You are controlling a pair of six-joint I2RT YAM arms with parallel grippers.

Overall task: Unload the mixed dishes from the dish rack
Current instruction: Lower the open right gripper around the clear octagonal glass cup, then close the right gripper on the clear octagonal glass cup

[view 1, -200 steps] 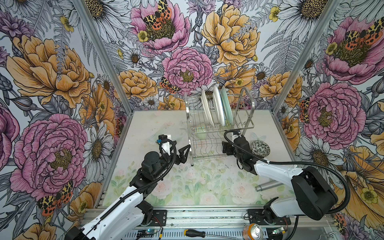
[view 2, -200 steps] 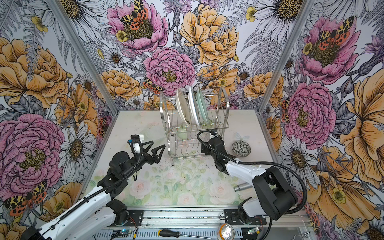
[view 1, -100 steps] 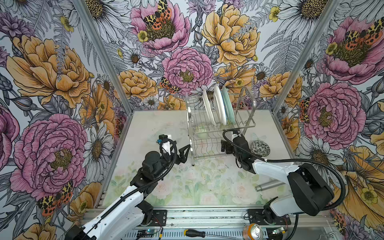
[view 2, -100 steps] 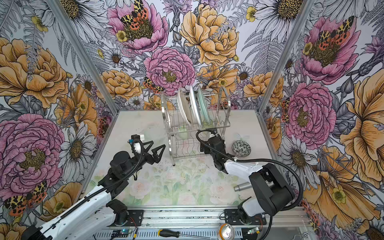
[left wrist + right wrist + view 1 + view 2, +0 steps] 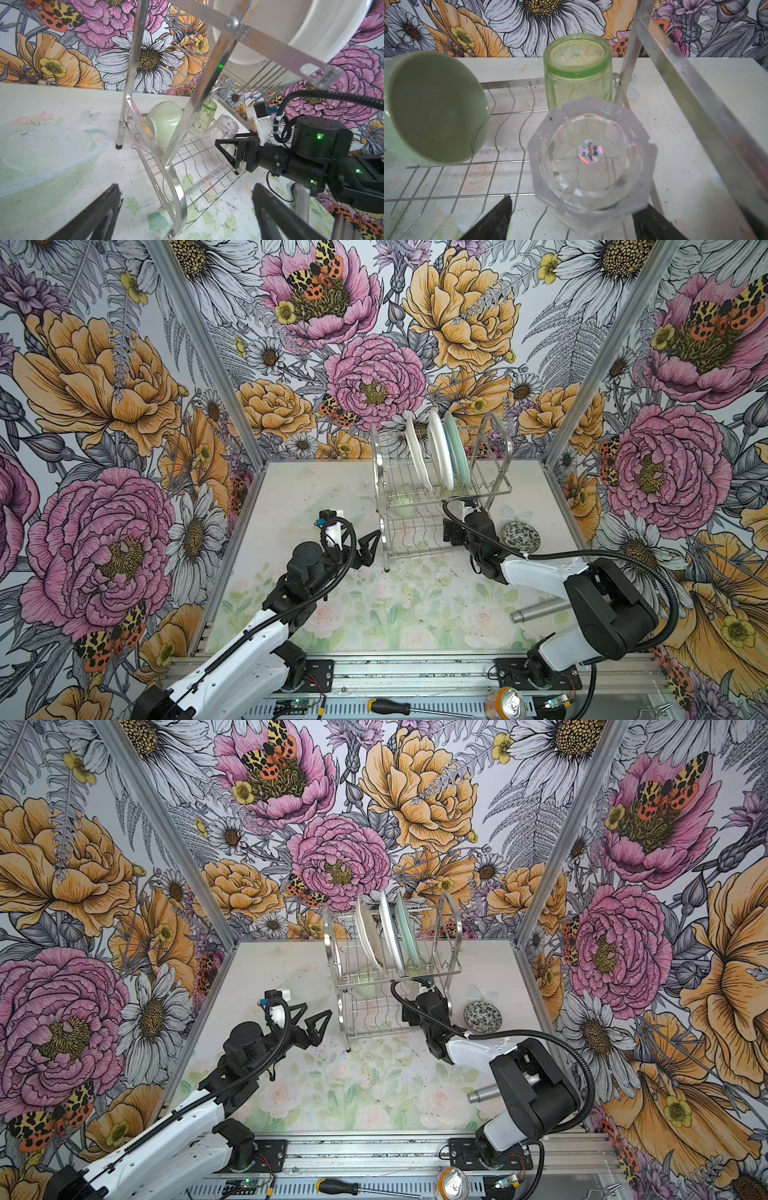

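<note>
right arm [image 5: 540, 576] has eased deeper into the dish rack [image 5: 133, 68]; my right gripper [image 5: 572, 207] sits released, fingers either side of the clear glass [image 5: 589, 158] on the lower tier. left gripper [image 5: 316, 1013] hangs open beside the rack.

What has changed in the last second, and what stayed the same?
The right gripper moved slightly deeper into the lower tier of the dish rack, so the clear glass stands between its open jaws; it does not seem gripped yet. The left gripper, open, the three plates, the pale green bowl, the green tumbler and the speckled bowl stayed where they were.
</note>
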